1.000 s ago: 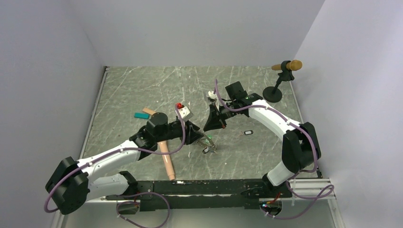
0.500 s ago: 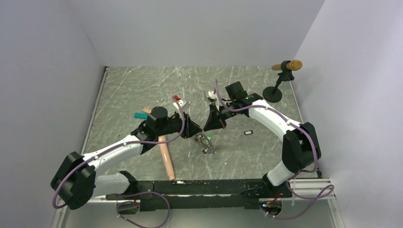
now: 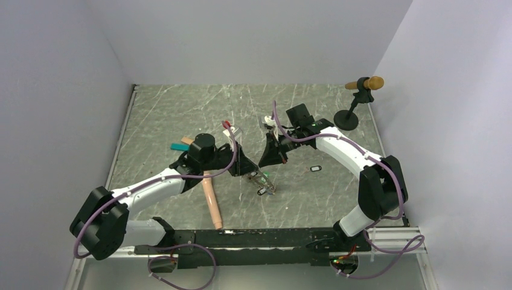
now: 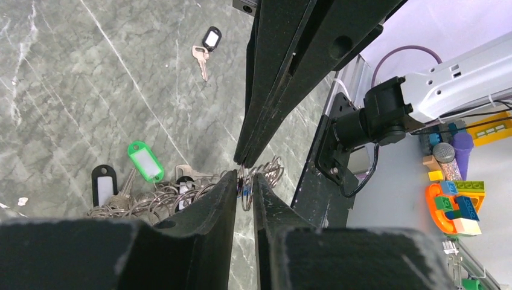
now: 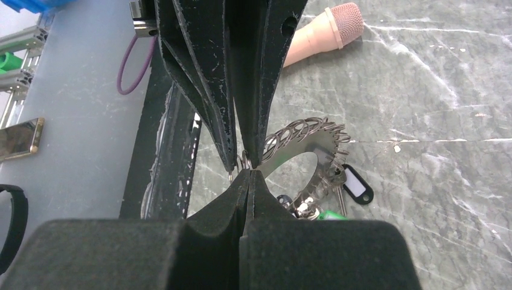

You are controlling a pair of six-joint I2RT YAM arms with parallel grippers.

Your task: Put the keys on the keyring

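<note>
We have the keyring (image 5: 302,127) lifted at one end over the middle of the table (image 4: 72,90), between the two arms. The rest of it sags into a heap of coils just below. The right end effector (image 5: 249,174) is pressed fully together on a thin loop of the ring at its very tips. The left end effector (image 4: 244,177) meets it nose to nose and stands narrow, with the ring wire running through the slit between its fingers. We cannot tell whether the pads touch the wire. A green-tagged key (image 4: 145,161) and a black-tagged key (image 4: 104,180) lie in the heap, seemingly on the ring already. A loose key (image 4: 202,57) with a black tag lies apart on the table, on the right arm's side.

We judge the ring light, floppy and chain-like, so it will droop and swing from whatever point is pinched. The wire is thin, hard and slick, apt to twist out of flat pads. We would take it close beside the right's pinch, so the short stretch between the two grips is taut. The loose key lies small and flat on the table, and its plastic tag offers the better hold.
</note>
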